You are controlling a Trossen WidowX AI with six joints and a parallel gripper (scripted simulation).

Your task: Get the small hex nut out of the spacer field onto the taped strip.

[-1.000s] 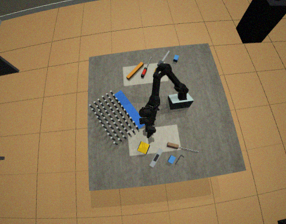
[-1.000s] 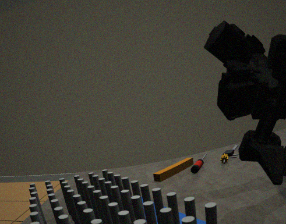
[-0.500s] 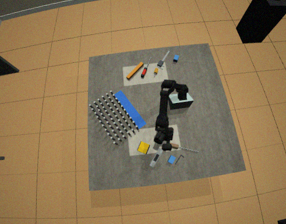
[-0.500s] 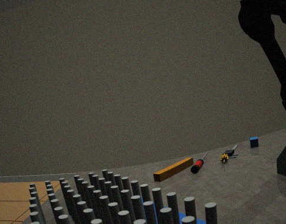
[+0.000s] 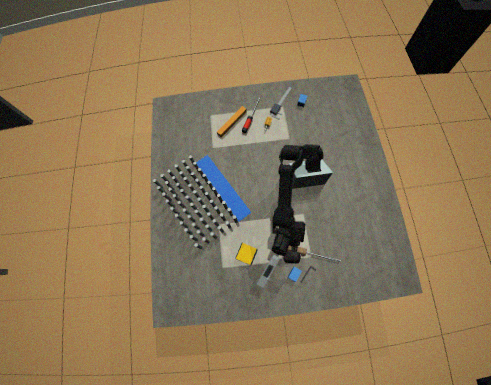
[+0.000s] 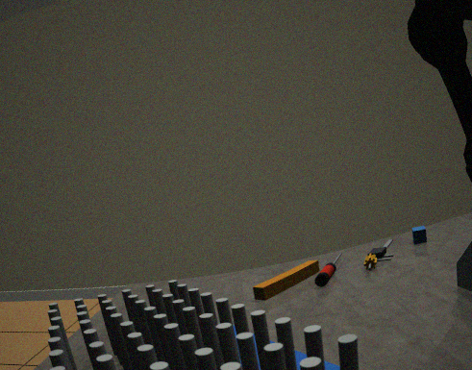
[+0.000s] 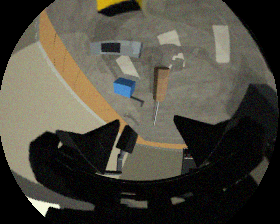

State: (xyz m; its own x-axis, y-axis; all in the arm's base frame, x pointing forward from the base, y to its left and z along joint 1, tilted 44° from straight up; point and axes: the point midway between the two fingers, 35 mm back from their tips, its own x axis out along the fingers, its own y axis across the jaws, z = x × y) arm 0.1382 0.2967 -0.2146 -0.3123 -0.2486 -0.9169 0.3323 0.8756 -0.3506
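Note:
Standing metal spacers [image 5: 190, 158] [image 6: 284, 341] fill a slanted field at the left of the table, upright where visible. The blue taped strip [image 5: 223, 188] [image 6: 329, 366] runs along their front. I cannot make out the hex nut in any view. A tool with a brown handle [image 5: 301, 251] [image 7: 161, 84] and a thin metal shaft lies at the lower right. The red-handled screwdriver [image 5: 247, 124] [image 6: 326, 273] lies on the far mat. My gripper [image 5: 285, 253] [image 7: 146, 120] is open and empty near the brown-handled tool; the wrist view shows that tool beyond the fingertips.
Near the hand are a yellow block [image 5: 246, 253] [image 7: 120, 6], a grey tool [image 5: 268, 271] [image 7: 130, 48], a blue block [image 5: 295, 274] [image 7: 124, 87] and a hex key [image 5: 308, 274]. An orange bar [image 5: 232, 121] [image 6: 286, 280] and another blue block [image 5: 302, 100] [image 6: 419, 234] lie at the back.

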